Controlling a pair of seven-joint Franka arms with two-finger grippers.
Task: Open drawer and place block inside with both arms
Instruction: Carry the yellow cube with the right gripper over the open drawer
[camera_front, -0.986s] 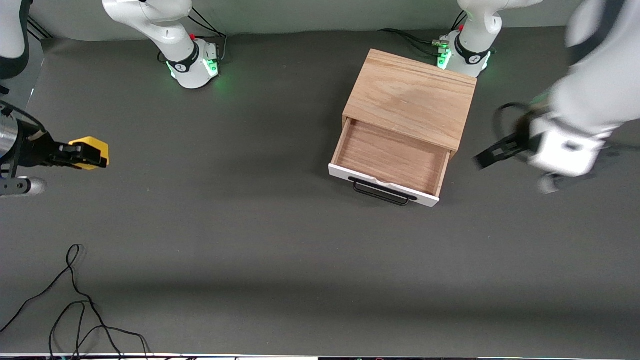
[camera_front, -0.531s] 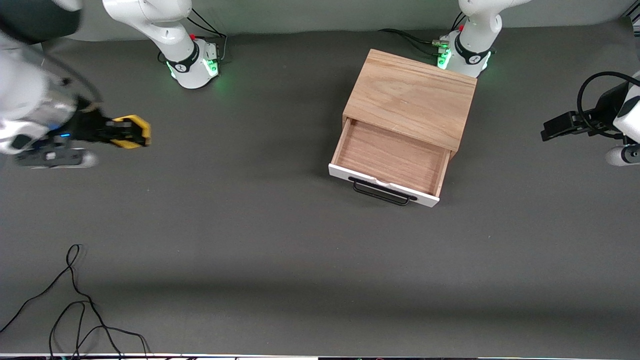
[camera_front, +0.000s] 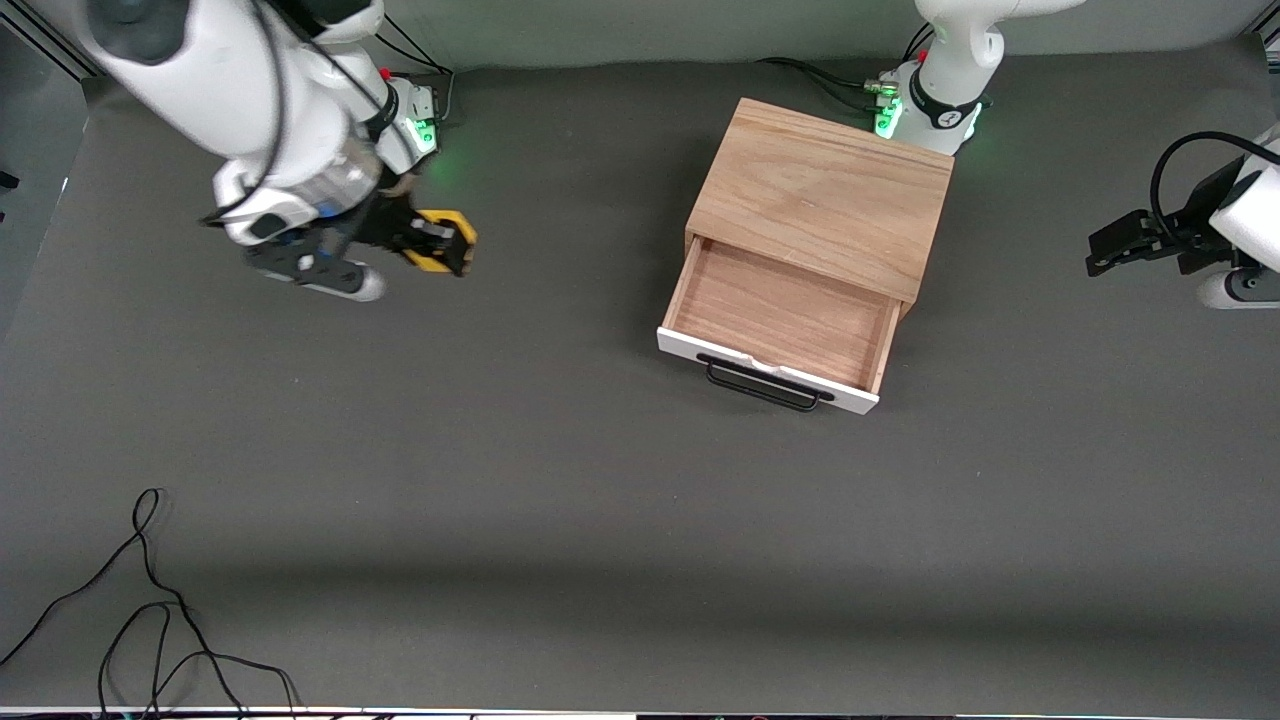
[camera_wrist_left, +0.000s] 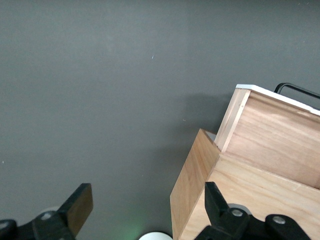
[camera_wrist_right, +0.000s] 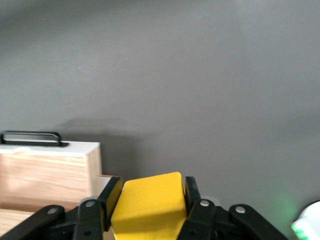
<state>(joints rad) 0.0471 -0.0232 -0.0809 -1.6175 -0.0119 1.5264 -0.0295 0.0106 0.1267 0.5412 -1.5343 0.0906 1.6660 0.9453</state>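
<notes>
The light oak box (camera_front: 822, 195) stands toward the left arm's end of the table. Its drawer (camera_front: 780, 322) is pulled open; the wooden interior is bare, and the white front carries a black bar handle (camera_front: 766, 385). My right gripper (camera_front: 445, 243) is shut on the small yellow block (camera_front: 440, 238) and holds it above the table near the right arm's base. In the right wrist view the block (camera_wrist_right: 146, 204) sits between the fingers, with the drawer (camera_wrist_right: 50, 167) in sight. My left gripper (camera_front: 1112, 246) is open and empty, up beside the box; its wrist view shows the box (camera_wrist_left: 250, 190).
A loose black cable (camera_front: 150, 610) lies on the table at the corner nearest the front camera, at the right arm's end. The two green-lit arm bases (camera_front: 395, 125) stand along the table's edge farthest from the front camera.
My right gripper has carried the yellow block from the table's end toward the box. My left gripper swung away from the drawer toward the table's end and has settled there.
</notes>
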